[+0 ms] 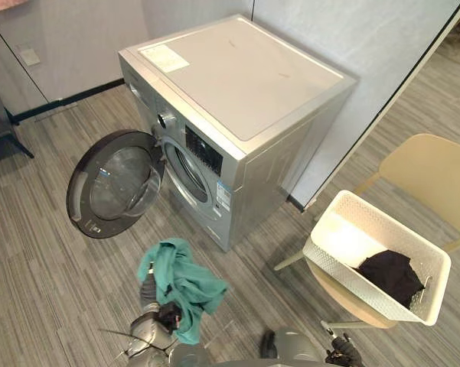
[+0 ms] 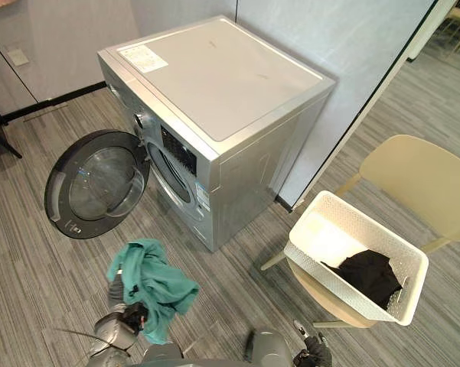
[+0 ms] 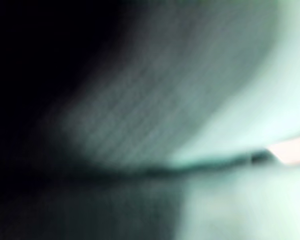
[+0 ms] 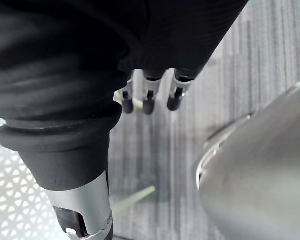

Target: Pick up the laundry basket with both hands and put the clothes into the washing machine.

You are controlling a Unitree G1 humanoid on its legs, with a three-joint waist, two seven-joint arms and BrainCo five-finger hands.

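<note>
Left arm up, right arm down.
The left hand (image 1: 148, 293) is raised out front, bent at the elbow, with a cloth (image 1: 180, 279) draped over it. The right hand (image 4: 149, 99) hangs low at the side, relaxed, holding nothing.

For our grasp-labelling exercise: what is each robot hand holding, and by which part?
Left hand grips the teal garment by a bunched fold, exact part unclear; right hand holds nothing.

The laundry basket (image 1: 344, 238) sits on a chair (image 1: 436, 172) right of the washing machine (image 1: 237, 76), a garment (image 1: 390, 274) inside it.
</note>
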